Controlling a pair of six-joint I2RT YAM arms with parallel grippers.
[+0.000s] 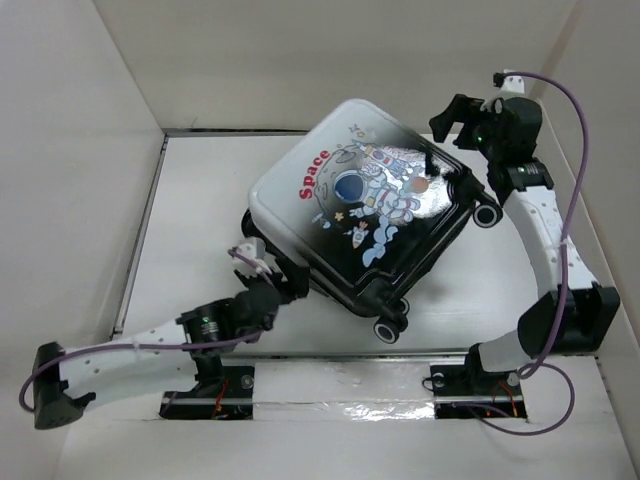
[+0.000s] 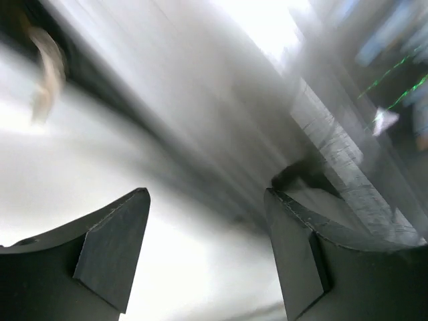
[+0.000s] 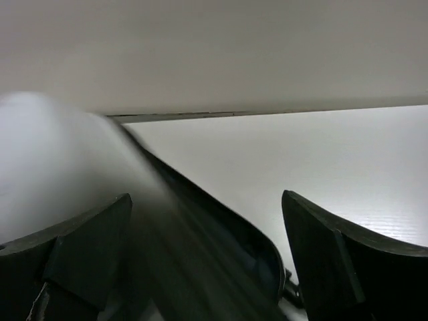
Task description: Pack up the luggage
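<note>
the luggage [image 1: 370,215] lies flat on the table [image 1: 195,200], printed shell up, set diagonally near the middle. its lid appears closed, though i cannot tell if it is zipped. the left tool [image 1: 283,283] sits at its near-left edge, spread and holding nothing. the right tool [image 1: 452,118] hangs by the far-right corner, spread wide, empty. packing looks nearly done; perhaps only fastening remains.

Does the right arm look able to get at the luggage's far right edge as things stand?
Probably yes: the right claw stands open just beside that edge of the luggage, with nothing visible between them.
</note>
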